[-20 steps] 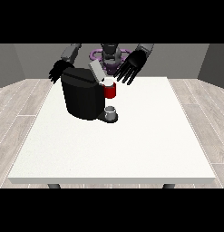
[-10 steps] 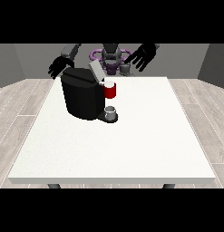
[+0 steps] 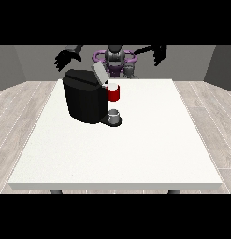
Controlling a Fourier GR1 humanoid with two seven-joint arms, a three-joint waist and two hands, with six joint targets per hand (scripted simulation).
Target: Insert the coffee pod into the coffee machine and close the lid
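We are sitting behind a large white table [image 3: 135,154], facing a boxy black coffee machine [image 3: 85,100] whose grey lid [image 3: 99,73] is standing raised. The small white coffee pod [image 3: 112,85] is already resting in the red holder [image 3: 114,93]. To close well, we are needing a flat palm pressing the lid's top edge down. Since half a second ago, both hands have lifted away: the hand at the view's left [image 3: 65,58] and at the view's right [image 3: 159,55] are hanging spread, holding nothing.

no readable txt, labels or nos.
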